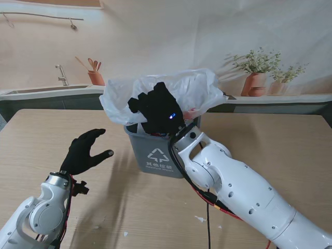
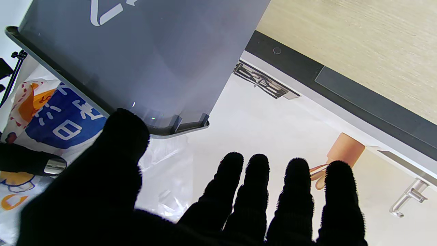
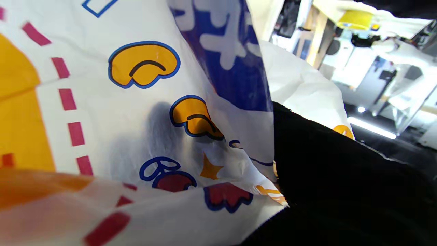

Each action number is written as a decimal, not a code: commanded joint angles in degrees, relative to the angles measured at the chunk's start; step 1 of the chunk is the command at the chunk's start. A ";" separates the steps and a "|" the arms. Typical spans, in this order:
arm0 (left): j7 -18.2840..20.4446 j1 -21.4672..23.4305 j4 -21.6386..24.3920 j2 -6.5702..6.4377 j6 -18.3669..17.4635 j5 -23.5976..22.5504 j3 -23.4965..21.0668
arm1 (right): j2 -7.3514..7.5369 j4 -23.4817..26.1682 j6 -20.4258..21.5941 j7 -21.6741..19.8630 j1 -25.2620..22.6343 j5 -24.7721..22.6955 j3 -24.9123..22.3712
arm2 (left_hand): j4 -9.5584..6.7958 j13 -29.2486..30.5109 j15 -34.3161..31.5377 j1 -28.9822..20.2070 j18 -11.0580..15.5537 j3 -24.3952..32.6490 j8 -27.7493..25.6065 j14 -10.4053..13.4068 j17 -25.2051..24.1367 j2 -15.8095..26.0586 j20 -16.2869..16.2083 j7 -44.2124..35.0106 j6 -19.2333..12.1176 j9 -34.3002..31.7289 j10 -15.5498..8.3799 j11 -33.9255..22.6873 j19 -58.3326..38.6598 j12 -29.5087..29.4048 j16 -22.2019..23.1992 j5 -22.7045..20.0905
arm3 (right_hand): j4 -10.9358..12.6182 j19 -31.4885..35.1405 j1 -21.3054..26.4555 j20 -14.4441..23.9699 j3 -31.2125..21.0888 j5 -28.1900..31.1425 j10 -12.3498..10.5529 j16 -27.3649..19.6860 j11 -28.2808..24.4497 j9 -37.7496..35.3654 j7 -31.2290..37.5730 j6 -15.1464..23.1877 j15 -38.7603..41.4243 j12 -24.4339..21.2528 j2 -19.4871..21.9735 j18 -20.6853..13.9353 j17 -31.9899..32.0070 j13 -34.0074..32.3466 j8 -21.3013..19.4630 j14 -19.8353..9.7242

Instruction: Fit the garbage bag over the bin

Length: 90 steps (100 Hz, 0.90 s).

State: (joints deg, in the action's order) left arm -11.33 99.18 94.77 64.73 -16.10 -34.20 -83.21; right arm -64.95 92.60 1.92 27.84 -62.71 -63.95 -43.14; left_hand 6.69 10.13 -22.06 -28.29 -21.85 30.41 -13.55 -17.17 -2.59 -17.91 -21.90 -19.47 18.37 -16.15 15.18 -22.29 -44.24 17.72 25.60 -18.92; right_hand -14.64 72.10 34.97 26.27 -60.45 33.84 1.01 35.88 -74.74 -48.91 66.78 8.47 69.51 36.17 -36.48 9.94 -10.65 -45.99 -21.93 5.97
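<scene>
While my arms rise from the near corners, the views read as follows.

Stand view, bin: the grey bin (image 1: pixel 158 150) stands upright on the wooden table (image 1: pixel 270 140), its recycling mark facing me.
Stand view, bag: the white garbage bag (image 1: pixel 199 91) billows over the bin's mouth, draped past the rim on the far side and to the left; the front rim still shows bare.
Stand view, right hand: my right hand (image 1: pixel 158 109) sits at the bin's mouth, fingers curled into the bag's plastic.
Stand view, left hand: my left hand (image 1: pixel 85 151) hovers to the left of the bin, apart from it, fingers spread and holding nothing.

Left wrist view, fingers: my fingers (image 2: pixel 297 191) are apart and bare of any load; the thumb lies near the bin's rim (image 2: pixel 177 128).
Left wrist view, bag: printed film (image 2: pixel 58 116) hangs beside the bin's wall.

Right wrist view, bag: printed plastic (image 3: pixel 143 112) fills the frame, pressed against my gloved hand (image 3: pixel 334 177); the fingertips themselves are hidden.
</scene>
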 commanded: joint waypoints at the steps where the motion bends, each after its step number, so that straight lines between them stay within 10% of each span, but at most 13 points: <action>1: 0.62 0.09 -0.03 0.14 -0.16 -0.16 -0.08 | -0.77 0.57 -0.34 -2.38 -0.26 0.32 0.55 | -2.32 -1.19 0.25 -0.54 -0.27 0.60 0.33 -0.27 -0.69 -0.21 0.52 0.99 1.02 0.76 1.05 0.25 1.35 -0.31 -0.51 0.14 | 0.14 -1.57 -1.01 -1.16 -0.21 -0.26 -0.84 -0.72 1.48 1.44 -0.79 0.69 -1.15 -0.51 -0.10 0.94 0.99 1.82 0.73 -0.60; 18: 0.57 0.07 -0.15 0.12 -0.17 -0.38 -0.19 | -0.23 4.08 -4.83 -10.03 -3.03 1.32 0.28 | -2.31 -1.20 0.30 -0.49 -0.26 0.55 0.32 -0.10 -0.76 -0.22 0.56 0.97 0.91 0.76 1.01 0.29 1.44 -0.33 -0.54 0.10 | 1.63 -4.84 -5.27 -3.29 2.01 -2.71 0.31 -0.93 4.70 7.20 -5.44 -2.35 -4.21 0.30 1.96 1.37 3.83 7.02 -0.80 1.13; 24: 0.48 0.02 -0.22 0.12 -0.30 -0.46 -0.22 | -0.09 5.50 -5.47 -11.84 -4.48 2.04 -0.20 | -2.34 -1.20 0.31 -0.62 -0.17 0.63 0.31 -0.15 -0.71 -0.21 0.55 0.95 0.98 0.71 1.00 0.28 1.42 -0.32 -0.54 0.09 | 8.24 -7.29 -11.63 -5.35 6.02 -4.64 1.65 -1.24 7.81 13.57 -14.41 -6.34 -7.24 0.77 7.88 1.52 6.59 12.30 -7.34 2.09; 33: 0.42 -0.10 -0.33 0.12 -0.54 -0.47 -0.18 | 0.31 7.31 -5.34 -13.28 -6.43 2.05 -1.00 | -2.34 -1.20 0.30 -0.61 -0.15 0.64 0.28 -0.10 -0.64 -0.29 0.52 0.89 0.85 0.68 1.02 0.26 1.35 -0.31 -0.54 -0.02 | 10.08 -11.77 -16.72 -8.13 13.82 -12.51 2.78 -4.60 12.80 23.47 -20.46 -9.61 -15.61 -3.80 11.58 2.09 9.53 19.77 -8.94 3.05; 57: -0.38 0.84 1.14 0.17 -1.86 -1.33 -0.88 | 0.64 10.60 -2.39 -15.16 -10.25 4.36 -2.99 | -2.37 -1.29 -0.04 -0.89 1.66 1.23 0.14 0.22 -0.54 -0.70 0.05 0.63 0.67 0.67 0.99 -0.03 0.40 -0.16 -0.49 -0.13 | 10.82 -22.34 -22.82 -9.27 27.51 -25.36 4.79 -11.58 22.40 39.47 -32.04 -15.91 -29.68 -12.89 16.94 2.27 12.90 30.30 -3.38 2.79; 77: -2.97 2.49 3.39 0.55 -4.14 -2.40 -1.78 | 1.11 12.42 -0.89 -17.79 -12.13 5.24 -4.21 | -1.96 -1.86 -2.89 -0.84 7.55 5.29 -0.74 0.23 -1.89 -2.77 -2.86 -0.98 0.92 1.27 1.10 -1.55 -5.56 0.69 -0.63 0.96 | 9.62 -30.86 -30.98 -7.19 23.68 -29.02 5.60 -16.86 46.14 38.96 -39.24 -18.86 -39.88 -22.17 13.12 1.65 13.55 36.64 4.17 1.37; 90: -3.09 3.22 4.24 0.45 -4.84 -3.40 -2.36 | 1.58 13.60 -2.30 -22.98 -12.34 6.74 -5.31 | -1.84 -2.33 -3.20 -0.47 8.20 5.75 -0.82 0.19 -2.13 -3.49 -2.85 -1.17 1.11 1.49 0.97 -1.59 -5.63 0.72 -1.04 0.99 | 8.94 -38.99 -32.29 -5.05 22.21 -28.85 6.82 -19.50 51.85 38.96 -43.74 -20.38 -44.84 -23.80 11.45 1.77 13.11 38.77 7.36 0.94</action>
State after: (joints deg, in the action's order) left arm -15.40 101.87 98.05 65.05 -20.75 -37.46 -85.35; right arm -63.54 105.88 -0.20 5.68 -74.75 -57.05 -47.91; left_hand 6.69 9.75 -24.60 -28.35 -16.00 34.69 -13.72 -17.17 -3.87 -20.65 -24.06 -20.20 18.37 -16.15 15.18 -23.39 -48.44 17.72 25.52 -18.92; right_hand -6.02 37.48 5.90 19.35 -36.66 6.45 6.09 17.75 -27.01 -11.44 25.70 -9.23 26.98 13.64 -23.22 11.62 1.86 -10.14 -15.98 8.10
